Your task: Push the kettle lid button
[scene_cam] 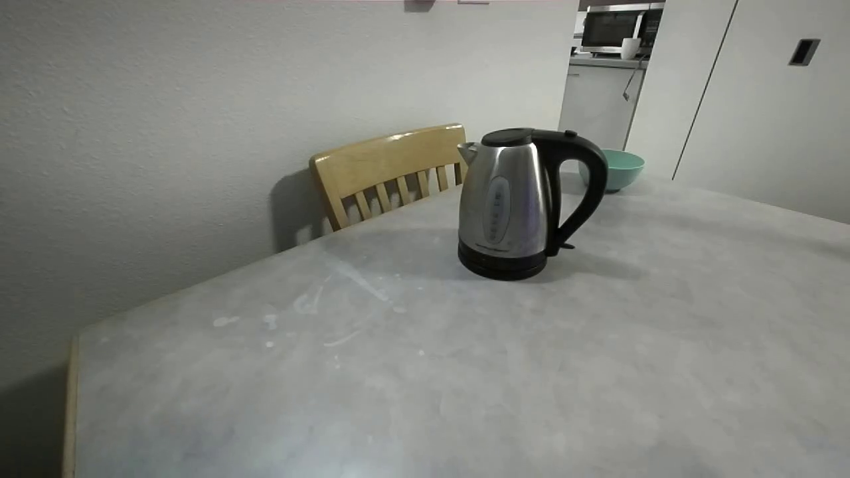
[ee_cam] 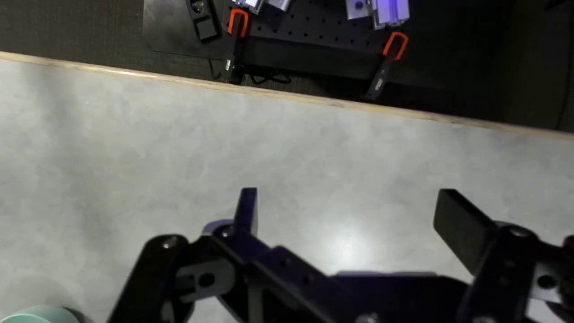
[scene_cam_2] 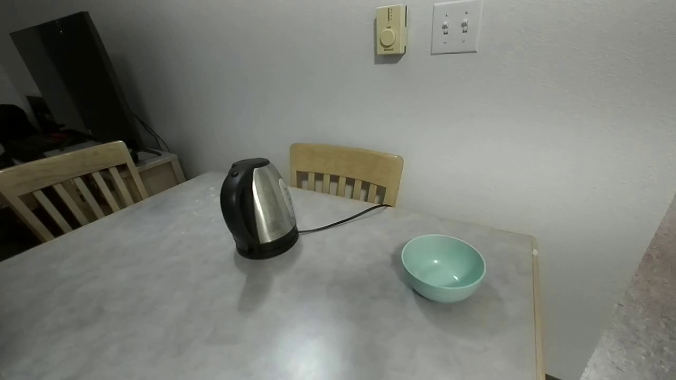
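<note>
The steel kettle (scene_cam: 499,199) stands upright on the table in both exterior views (scene_cam_2: 272,206), its black loop handle (scene_cam: 593,176) attached at the back. The round black kettle lid (scene_cam: 508,137) is shut and also shows in an exterior view (scene_cam_2: 257,161). A small raised black button (scene_cam: 570,134) sits on top of the handle, also visible in an exterior view (scene_cam_2: 234,173). My gripper (ee_cam: 347,193) shows only in the wrist view, with its fingers wide apart and nothing between them. It is above the table; the kettle is out of the wrist view.
A mint green bowl (scene_cam_2: 443,269) stands on the table (scene_cam_2: 343,327), partly seen in the wrist view (ee_cam: 42,315). A black cord (scene_cam_2: 346,219) runs from the kettle's base to the table edge. Wooden chairs (scene_cam: 388,156) stand against it. Orange-tipped clamps (ee_cam: 394,47) are beyond the edge.
</note>
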`<state>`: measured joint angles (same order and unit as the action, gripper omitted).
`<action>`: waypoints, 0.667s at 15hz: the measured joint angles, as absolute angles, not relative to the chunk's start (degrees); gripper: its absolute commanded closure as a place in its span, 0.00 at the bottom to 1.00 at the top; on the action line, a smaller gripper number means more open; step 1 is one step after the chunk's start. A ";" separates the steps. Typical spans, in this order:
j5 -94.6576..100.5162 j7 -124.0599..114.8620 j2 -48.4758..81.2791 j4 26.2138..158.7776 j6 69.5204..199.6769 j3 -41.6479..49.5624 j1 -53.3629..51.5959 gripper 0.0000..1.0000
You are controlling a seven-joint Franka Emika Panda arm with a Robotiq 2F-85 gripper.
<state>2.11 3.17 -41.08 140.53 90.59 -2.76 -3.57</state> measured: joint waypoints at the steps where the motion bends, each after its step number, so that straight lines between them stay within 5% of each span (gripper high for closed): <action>1: 2.16 3.96 -40.02 139.65 90.05 -2.48 -3.58 0.00; 6: 2.16 4.23 -38.77 138.86 90.36 -2.41 -3.65 0.00; 10: 1.48 5.84 -37.70 140.45 107.12 0.10 -3.64 0.00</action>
